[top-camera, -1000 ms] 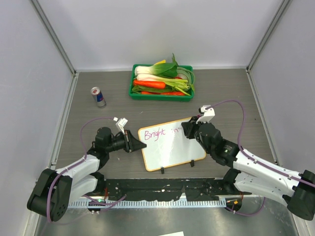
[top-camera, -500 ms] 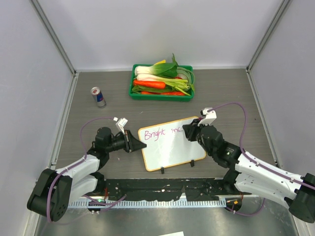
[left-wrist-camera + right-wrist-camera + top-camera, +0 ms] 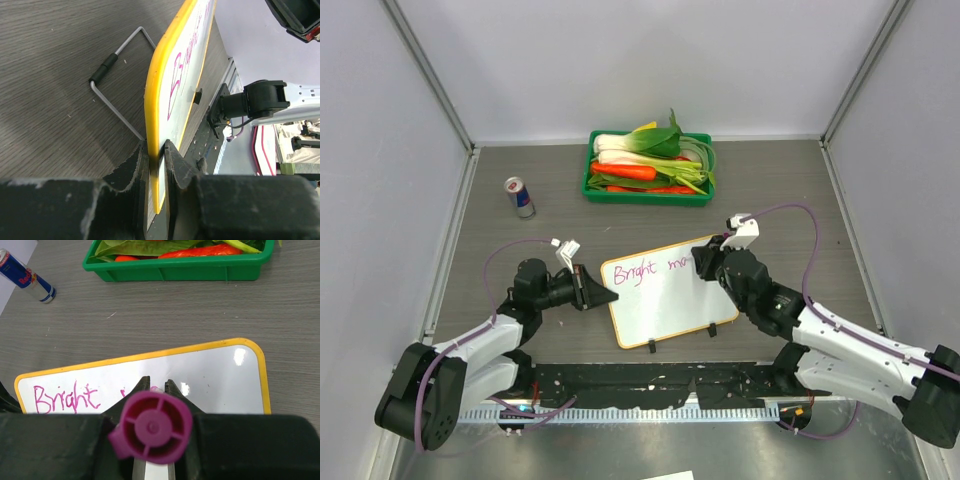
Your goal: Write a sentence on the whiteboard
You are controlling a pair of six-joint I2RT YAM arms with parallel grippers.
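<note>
At centre frame, one whiteboard (image 3: 665,305) is resting, white with a yellow-orange rim and two black clips (image 3: 649,347) on its lower edge. The left gripper (image 3: 156,150) is pinching its left rim. The right gripper (image 3: 155,385) is squeezing one purple marker (image 3: 150,427) over the sentence (image 3: 635,272), magenta "Bright" plus a few letters. Farther up, one can (image 3: 519,196) and one green tray (image 3: 645,193) of vegetables are sitting.

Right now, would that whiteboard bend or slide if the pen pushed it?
Probably stiff: the whiteboard shows a straight edge in the left wrist view. Thin, likely light, it could slide; the left gripper clamps its rim.
</note>
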